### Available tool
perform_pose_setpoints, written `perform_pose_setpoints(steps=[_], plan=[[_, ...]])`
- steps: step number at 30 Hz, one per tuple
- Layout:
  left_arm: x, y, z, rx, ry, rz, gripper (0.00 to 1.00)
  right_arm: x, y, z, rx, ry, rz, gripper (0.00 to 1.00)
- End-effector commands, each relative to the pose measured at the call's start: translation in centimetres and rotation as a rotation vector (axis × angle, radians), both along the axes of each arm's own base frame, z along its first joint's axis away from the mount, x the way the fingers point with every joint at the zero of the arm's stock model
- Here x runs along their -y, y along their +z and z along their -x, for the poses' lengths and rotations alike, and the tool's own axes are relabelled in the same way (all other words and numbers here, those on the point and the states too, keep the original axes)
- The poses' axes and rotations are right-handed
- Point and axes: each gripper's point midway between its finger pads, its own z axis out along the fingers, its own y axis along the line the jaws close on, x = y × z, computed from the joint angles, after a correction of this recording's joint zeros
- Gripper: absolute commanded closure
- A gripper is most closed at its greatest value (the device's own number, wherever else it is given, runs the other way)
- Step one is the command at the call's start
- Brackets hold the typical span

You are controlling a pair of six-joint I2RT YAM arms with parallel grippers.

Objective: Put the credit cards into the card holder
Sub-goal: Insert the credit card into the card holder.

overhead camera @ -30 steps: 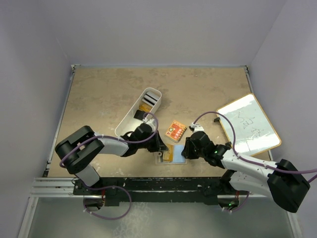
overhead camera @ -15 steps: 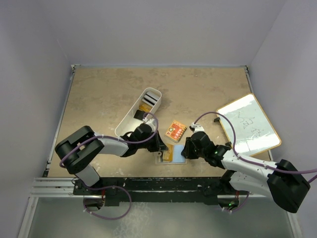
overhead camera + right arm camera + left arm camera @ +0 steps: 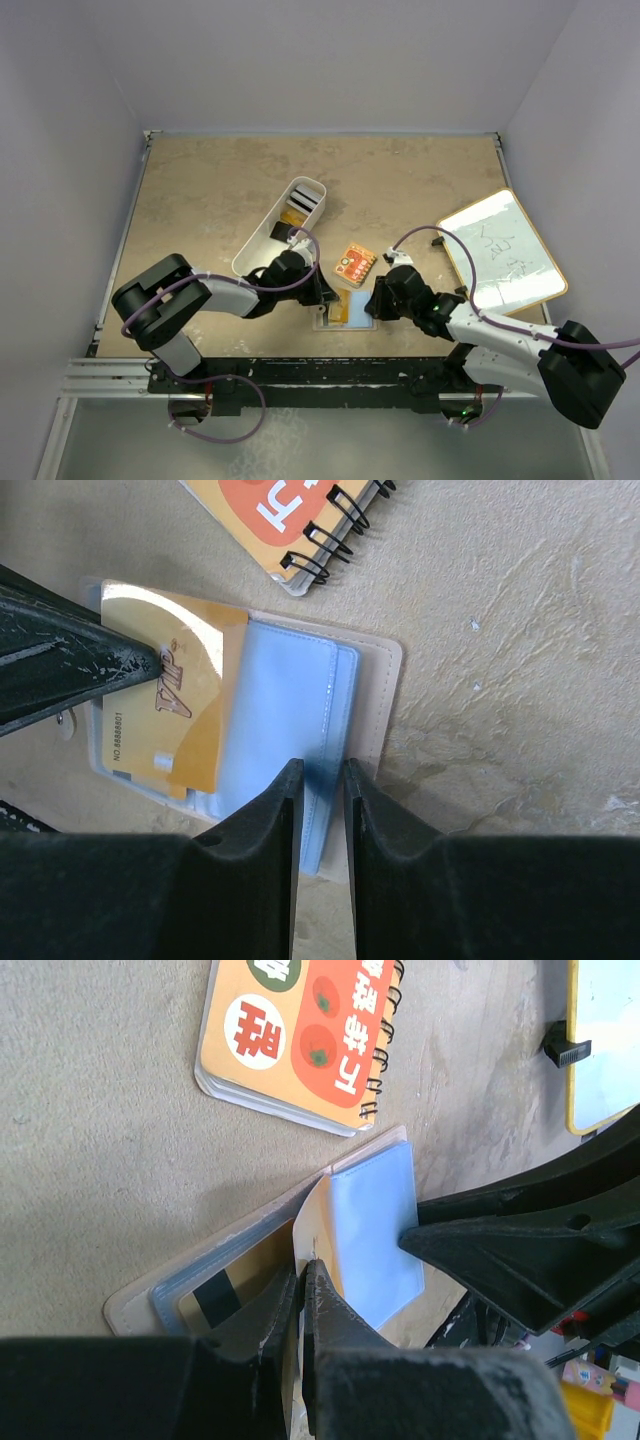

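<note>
Currently mid-insert, judging by the layout. Nearest the arm bases: card holder (image 3: 375, 695), open and flat on table (image 3: 220, 190). At left side of card holder: left gripper (image 3: 303, 1272), fully closed, pinching edge of gold card (image 3: 175, 695). Gold card lying half over blue sleeve (image 3: 285, 700) of card holder, not yet seated in a slot. At right side of card holder: right gripper (image 3: 322, 772), jaws narrow, closed down on edge of blue sleeve by the look of it.

To do the step well: steady sleeve with right, line card's long edge up with slot mouth, slide low and flat toward right side of card holder, avoid bowing card, release only once well inside. Risk, as a guess: dragging whole card holder across table on any slip of the sleeve grip.

Just beyond card holder: spiral notebook (image 3: 300, 1030), near but apart, not part of task. Further beyond and to left of card holder: white bin (image 3: 262, 245), more cards (image 3: 307, 199) inside. Well off to right of card holder: whiteboard (image 3: 503, 250).

Views: right wrist alone giving card face with VIP lettering and its overlap onto sleeve. Left wrist alone showing sleeve seemingly raised off base, plus tan patch with dark bar in left half of card holder, same card or another unclear. Top alone showing bin stock and both arms meeting over card holder, with card detail too small there.
</note>
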Motion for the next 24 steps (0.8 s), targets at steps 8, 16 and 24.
perform_pose_setpoints(steps=[8,16,24], plan=[[-0.3,-1.0,0.0,0.000,0.093,0.014,1.00,-0.3,-0.8,0.3,-0.034,-0.088,-0.092,0.77],[0.1,-1.4,0.5,-0.038,0.116,0.024,1.00,0.2,-1.3,0.9,-0.065,-0.109,-0.095,0.77],[0.1,-2.4,1.4,-0.086,0.098,-0.023,1.00,0.1,-1.0,0.8,-0.062,-0.122,-0.108,0.77]])
